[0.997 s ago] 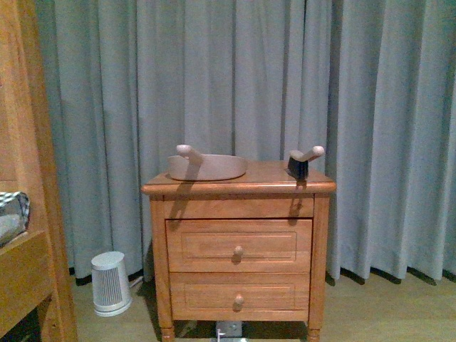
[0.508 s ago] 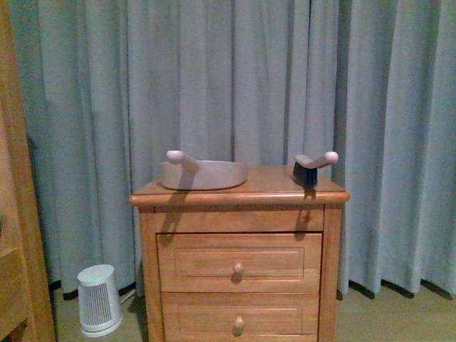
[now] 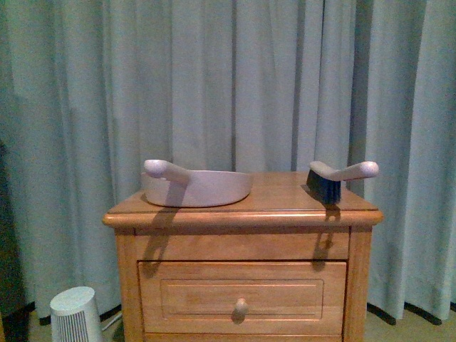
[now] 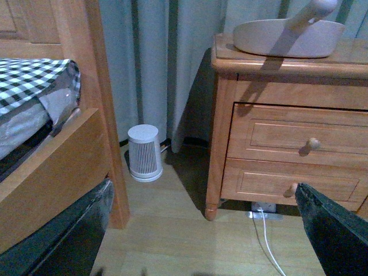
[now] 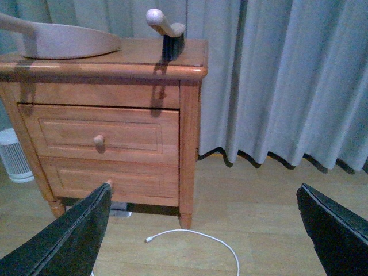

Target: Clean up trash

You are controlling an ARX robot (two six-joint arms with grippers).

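- Since the earlier frames the front view has drawn closer to the nightstand [image 3: 128, 285]. It fills more of the picture, its lower drawer is cut off, and the wooden bed frame [image 4: 63, 155] has left that view.
- One beige dustpan [image 3: 199, 188] sits on the left half of the tabletop [image 3: 278, 201], towards the front edge. Its handle sticks out over the front edge. Its wall hides the inside, so its contents cannot be told.
- The trash shows in none of the three views. Where it lies cannot be told.
- One brush [image 3: 333, 178] stands near the front right corner, dark bristles down and pale handle pointing out over the front edge. It is well apart from the dustpan.
- Two drawers, the upper drawer [image 5: 100, 133] and the lower drawer [image 5: 112, 178], are both closed, with one knob each.
- One small white ribbed appliance [image 4: 144, 153] stands on the floor by the nightstand's left side, in front of the grey curtain [image 3: 235, 85].
- One checked pillow [image 4: 31, 80] lies on the bed, and one white cable [image 5: 195, 237] lies on the floor.
- No writing can be read.
- The left tool [image 4: 204, 233] is spread wide with nothing between its fingers.
- The right tool [image 5: 201, 230] is likewise spread and empty, low in front of the nightstand.
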